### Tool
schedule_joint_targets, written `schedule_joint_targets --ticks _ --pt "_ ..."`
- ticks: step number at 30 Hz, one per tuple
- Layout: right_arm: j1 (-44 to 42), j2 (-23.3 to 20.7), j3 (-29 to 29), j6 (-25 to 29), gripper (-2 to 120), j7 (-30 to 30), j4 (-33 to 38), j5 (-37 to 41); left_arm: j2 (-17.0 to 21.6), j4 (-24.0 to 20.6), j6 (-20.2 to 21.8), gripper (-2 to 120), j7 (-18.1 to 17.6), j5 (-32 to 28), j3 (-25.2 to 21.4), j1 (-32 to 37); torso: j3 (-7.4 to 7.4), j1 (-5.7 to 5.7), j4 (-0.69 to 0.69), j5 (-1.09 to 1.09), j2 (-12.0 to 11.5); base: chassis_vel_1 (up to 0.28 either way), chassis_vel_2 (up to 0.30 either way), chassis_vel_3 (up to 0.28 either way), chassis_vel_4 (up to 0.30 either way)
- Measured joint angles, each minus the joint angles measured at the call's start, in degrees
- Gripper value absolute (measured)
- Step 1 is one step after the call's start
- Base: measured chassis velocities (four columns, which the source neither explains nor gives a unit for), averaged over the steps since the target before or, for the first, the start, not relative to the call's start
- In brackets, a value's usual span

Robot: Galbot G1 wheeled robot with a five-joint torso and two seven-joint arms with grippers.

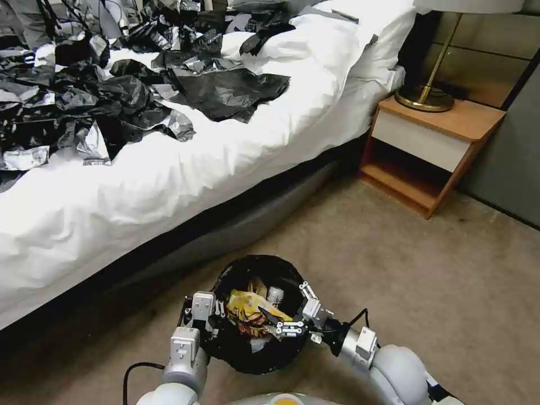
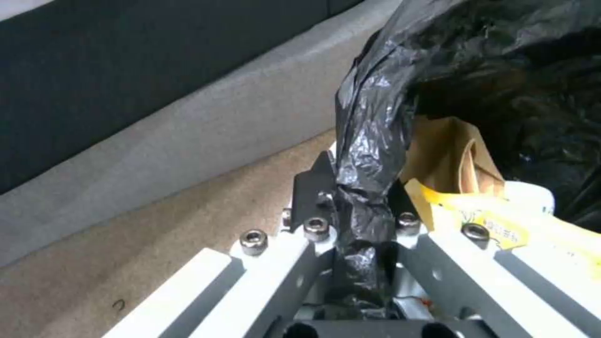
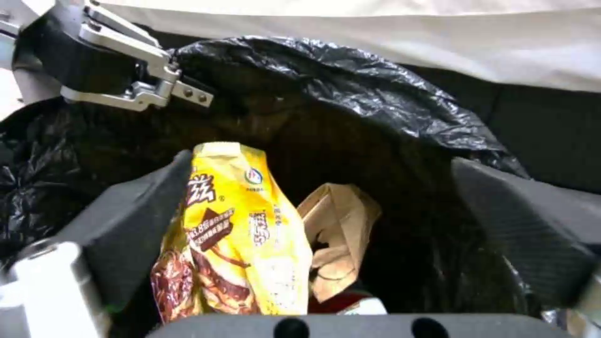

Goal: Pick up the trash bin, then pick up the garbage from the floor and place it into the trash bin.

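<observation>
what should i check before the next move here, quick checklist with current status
1. Left gripper clamped on the trash bin rim: ok, shut on the black liner.
2. Right gripper released: ok, open over the bin mouth.
3. Yellow snack wrapper inside the bin: ok, lying between the open fingers, not pinched.
4. Crumpled brown paper inside the bin: ok.
5. Carpet near the bin free of litter: ok as far as the head view reaches.
6. Bin level: cannot tell.

Silver-grey arms, black cables
</observation>
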Motion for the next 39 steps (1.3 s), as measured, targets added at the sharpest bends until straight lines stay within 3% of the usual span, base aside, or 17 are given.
schedule_joint_targets --ticks 8,14,18,19,21,24,31,39 --pt "-0.59 -0.69 0.78 0.18 113 0.32 1.82 0.16 -0.05 -0.12 0.0 0 0.01 0.05 0.03 -0.02 0.0 0.0 0.0 0.0 0.0 0.0 0.0 0.0 0.0" --pt "-0.67 0.48 2.95 0.85 114 3.78 6.18 0.9 -0.09 -0.08 -0.01 0 0.06 0.04 -0.02 -0.06 0.0 0.0 0.0 0.0 0.0 0.0 0.0 0.0 0.0" --pt "-1.45 3.14 5.95 0.66 112 10.02 13.4 1.51 0.05 0.21 -0.07 0 0.05 0.0 -0.36 -0.09 0.0 0.0 0.02 -0.02 0.0 0.0 0.0 0.0 0.0" --pt "-2.34 5.73 8.32 0.01 110 13.81 17.01 1.39 0.1 0.22 -0.08 0 0.06 -0.12 -0.48 -0.17 0.0 0.0 0.01 -0.01 0.0 0.0 0.0 0.0 0.0" --pt "-2.74 6.68 9.34 -0.18 110 15.12 18.1 1.14 0.16 0.22 -0.08 0 0.06 -0.18 -0.54 -0.23 0.0 0.0 0.01 -0.01 0.0 0.0 0.0 0.0 0.0" --pt "-6.68 11.89 16.05 0.0 102 22.12 21.97 -0.83 0.43 0.23 -0.1 0 0.07 -0.64 -0.95 -0.34 0.0 0.0 -0.01 -0.01 0.0 0.0 0.0 0.0 0.0" --pt "-13.25 15.84 23.21 3.99 100 25.03 19.8 -0.43 0.59 0.22 -0.1 0 0.0 -1.48 -1.37 -0.54 0.0 -0.01 0.0 0.01 0.0 0.0 0.0 0.0 0.0" --pt "-16.75 16.07 24.99 7.55 100 24.44 12.98 0.35 0.6 0.11 -0.09 0 -0.07 -1.68 -1.53 -0.49 0.0 -0.01 0.0 0.01 0.0 0.0 0.0 0.0 0.0"
